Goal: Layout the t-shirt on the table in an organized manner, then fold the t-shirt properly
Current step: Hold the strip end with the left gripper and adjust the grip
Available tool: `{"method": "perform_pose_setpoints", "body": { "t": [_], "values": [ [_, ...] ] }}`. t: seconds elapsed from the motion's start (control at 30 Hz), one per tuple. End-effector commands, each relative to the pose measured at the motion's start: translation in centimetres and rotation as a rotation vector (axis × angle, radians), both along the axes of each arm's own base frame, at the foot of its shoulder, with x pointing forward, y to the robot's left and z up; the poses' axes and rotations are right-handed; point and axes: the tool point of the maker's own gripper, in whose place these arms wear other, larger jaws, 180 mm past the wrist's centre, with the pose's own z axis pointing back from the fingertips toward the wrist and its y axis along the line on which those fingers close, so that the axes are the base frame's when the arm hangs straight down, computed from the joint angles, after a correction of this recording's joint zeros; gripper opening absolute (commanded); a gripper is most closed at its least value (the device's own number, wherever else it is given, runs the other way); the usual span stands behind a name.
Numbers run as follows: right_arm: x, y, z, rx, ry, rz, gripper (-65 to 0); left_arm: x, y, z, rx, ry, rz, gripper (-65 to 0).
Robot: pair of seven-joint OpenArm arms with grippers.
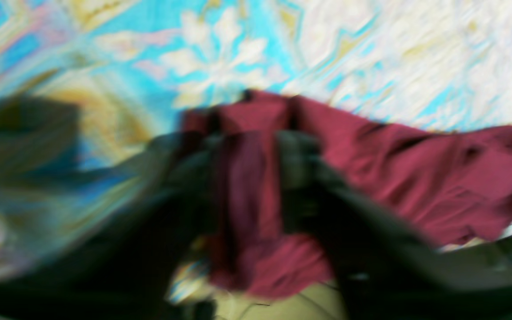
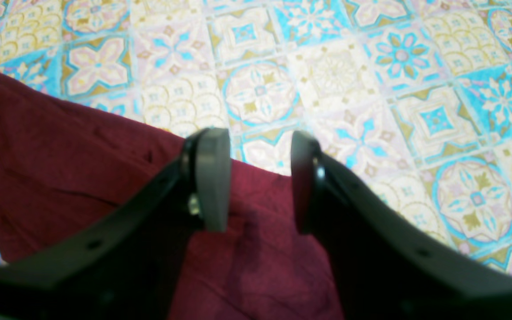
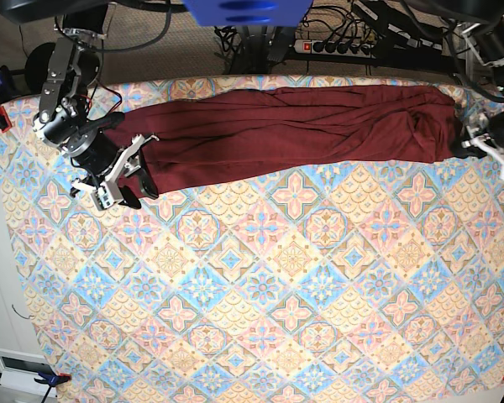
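Shirt (image 3: 294, 126): stretched in a long, wrinkled band along the far edge of the table (image 3: 260, 285), running between the two arms.
Right claw (image 2: 258, 178): released, jaws parted over the shirt's end, nothing between them.
Left claw (image 1: 249, 178): blurred; red fabric lies between the fingers, grip cannot be told.

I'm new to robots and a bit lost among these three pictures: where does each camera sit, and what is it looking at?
Left wrist: on the left arm, looking down its blurred left claw at the t-shirt.
Right wrist: on the right arm, looking past the open right claw over shirt edge and table.
Base: overhead, facing down; both arms at the shirt's ends.
All views share the shirt.
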Motion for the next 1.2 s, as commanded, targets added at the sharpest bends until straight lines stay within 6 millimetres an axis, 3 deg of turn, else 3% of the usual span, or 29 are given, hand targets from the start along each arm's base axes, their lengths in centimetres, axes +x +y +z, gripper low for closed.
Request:
{"method": "perform_pose_setpoints", "body": {
  "t": [0.0, 0.07, 0.17, 0.43, 0.8, 0.93, 1.07, 1.17],
  "values": [
    [0.5, 0.3, 1.4, 0.017, -0.049, 0.013, -42.9, 0.8, 1.6, 2.0, 0.047, -0.039, -0.003, -28.3],
    [0.6, 0.3, 1.5, 0.017, -0.052, 0.013, -42.9, 0.5, 2.5, 2.6, 0.077, -0.029, -0.012, -16.7],
    [0.6, 0.3, 1.5, 0.017, -0.052, 0.013, -42.9, -1.0, 3.2, 2.3, 0.105, 0.021, -0.029, -9.6],
    [0.5, 0.3, 1.4, 0.017, -0.050, 0.013, -42.9, -1.6, -1.4, -1.4, 0.028, 0.096, -0.123, -9.7],
    [0.5, 0.2, 1.3, 0.016, -0.048, 0.010, -42.9, -2.1, -4.6, -3.5, -0.060, 0.093, -0.109, -9.9],
    [0.5, 0.2, 1.4, 0.015, -0.050, 0.010, -42.9, -2.2, -6.0, -4.2, -0.099, 0.086, -0.106, -20.0],
    [0.6, 0.1, 1.5, 0.015, -0.052, 0.009, -42.9, -1.9, -7.1, -4.1, -0.147, 0.059, -0.099, -43.1],
    [0.6, 0.2, 1.5, 0.015, -0.051, 0.010, -42.9, -1.2, -7.8, -3.5, -0.196, 0.016, -0.091, -56.4]
  ]
}}
